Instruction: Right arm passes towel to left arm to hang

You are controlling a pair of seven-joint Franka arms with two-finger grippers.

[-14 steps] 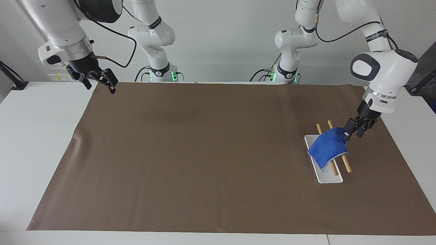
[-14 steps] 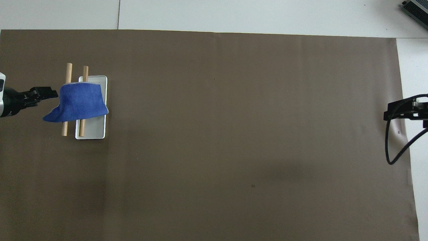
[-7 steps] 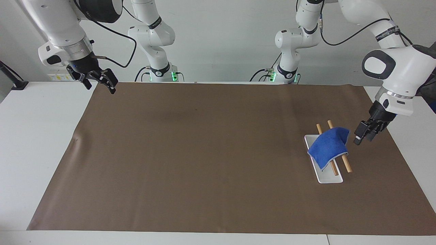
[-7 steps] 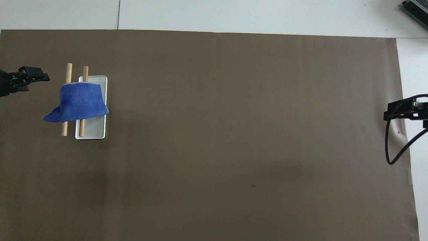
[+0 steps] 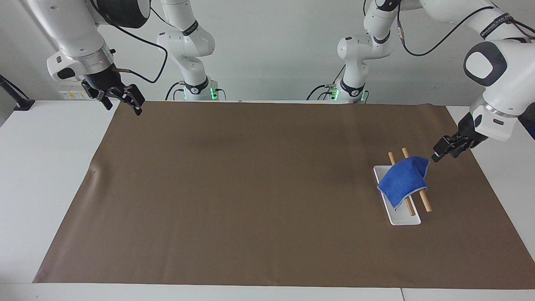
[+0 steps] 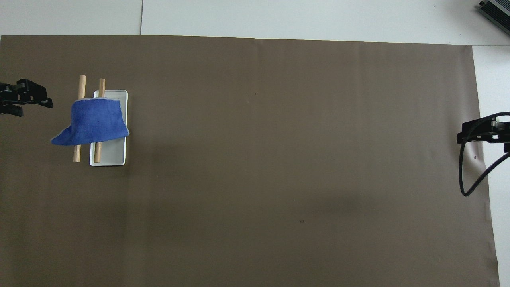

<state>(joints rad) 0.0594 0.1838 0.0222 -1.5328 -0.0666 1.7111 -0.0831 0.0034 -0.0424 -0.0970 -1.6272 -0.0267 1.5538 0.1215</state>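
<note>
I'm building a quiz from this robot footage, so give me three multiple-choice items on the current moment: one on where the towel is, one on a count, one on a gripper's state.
1. Where is the towel?
A. Draped over the wooden rods above the white tray
B. Flat on the brown mat
C. In the right gripper

2. How many wooden rods carry it?
A. One
B. Two
C. Four

3. What is the left gripper doing?
A. Gripping the towel
B. Pressing on the tray
C. Hanging free beside the towel, holding nothing

Answers:
1 A, the cloth bends over both rods.
2 B, two rod ends show past each edge of the towel.
3 C, a gap separates it from the cloth.
</note>
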